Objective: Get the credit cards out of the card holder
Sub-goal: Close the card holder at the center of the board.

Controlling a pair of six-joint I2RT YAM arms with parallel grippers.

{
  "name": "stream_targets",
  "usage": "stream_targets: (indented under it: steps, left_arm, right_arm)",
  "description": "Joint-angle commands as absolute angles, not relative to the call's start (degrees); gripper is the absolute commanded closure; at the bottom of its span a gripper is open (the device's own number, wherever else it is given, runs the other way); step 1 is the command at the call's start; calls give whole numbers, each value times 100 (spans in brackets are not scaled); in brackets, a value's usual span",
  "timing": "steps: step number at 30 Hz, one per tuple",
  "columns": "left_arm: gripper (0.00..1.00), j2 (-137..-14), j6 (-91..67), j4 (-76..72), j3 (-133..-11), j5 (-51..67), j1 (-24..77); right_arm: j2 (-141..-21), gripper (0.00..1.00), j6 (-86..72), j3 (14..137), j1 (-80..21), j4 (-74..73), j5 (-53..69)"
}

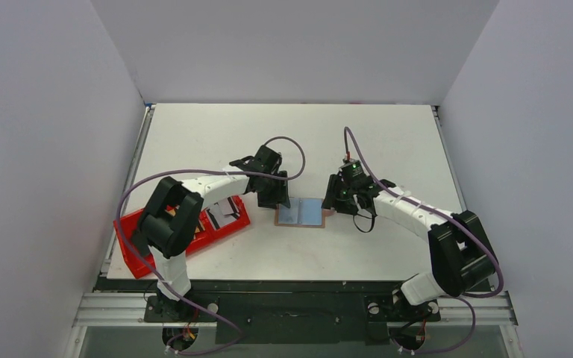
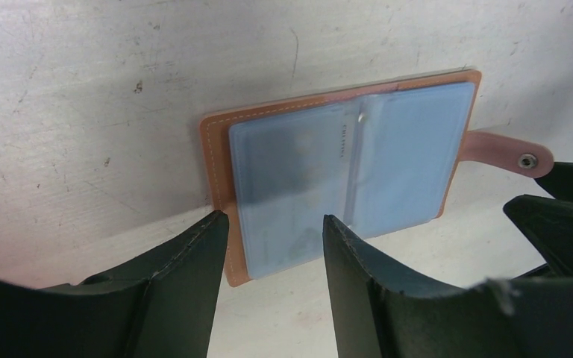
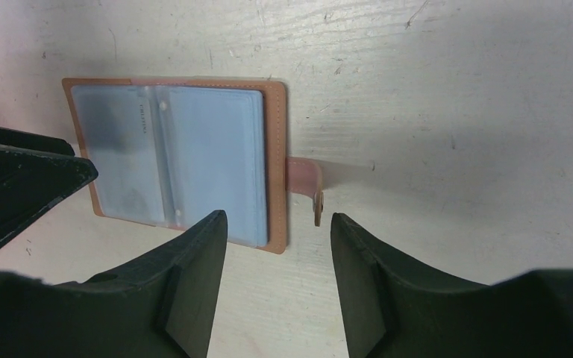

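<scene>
Left gripper [image 2: 276, 224] hangs low, black fingers parted above the left end of the open holder, gripping nothing. Right gripper [image 3: 280, 220] mirrors it, fingers apart over the holder's right edge. Both white arms bend inward across the white table [image 1: 283, 134]. Under the left arm sits a red plastic tray [image 1: 138, 261]. Between the grippers a small tan leather card holder [image 1: 302, 212] lies open and flat. Pale blue-grey plastic sleeves [image 2: 291, 171] sit inside it, and its snap tab [image 3: 306, 183] points right.
</scene>
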State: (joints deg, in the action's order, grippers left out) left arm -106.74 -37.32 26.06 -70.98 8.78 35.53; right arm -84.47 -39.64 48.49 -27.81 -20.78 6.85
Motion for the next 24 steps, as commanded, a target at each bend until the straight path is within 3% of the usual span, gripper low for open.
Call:
stream_targets:
  steps: [1, 7, 12, 19, 24]
  left_arm:
    - [53, -10678, -3765, 2325, -6983, 782, 3520]
    - [53, -10623, -3730, 2323, -6823, 691, 3503]
    - [53, -10754, -3747, 2207, -6799, 856, 3487]
    - [60, -10812, -3919, 1879, -6689, 1297, 3437]
    - [73, -10753, -3991, 1812, -6682, 1410, 3423]
  right_arm:
    - [-8576, 51, -3904, 5058, -2838, -1971, 525]
    - [-8762, 57, -3901, 5051, -2837, -1881, 536]
    - [-8860, 72, -3902, 5053, -2845, -1838, 515]
    - [-8924, 91, -3865, 5021, -2841, -1837, 443]
    - [-8960, 100, -3850, 5005, -2853, -1821, 420]
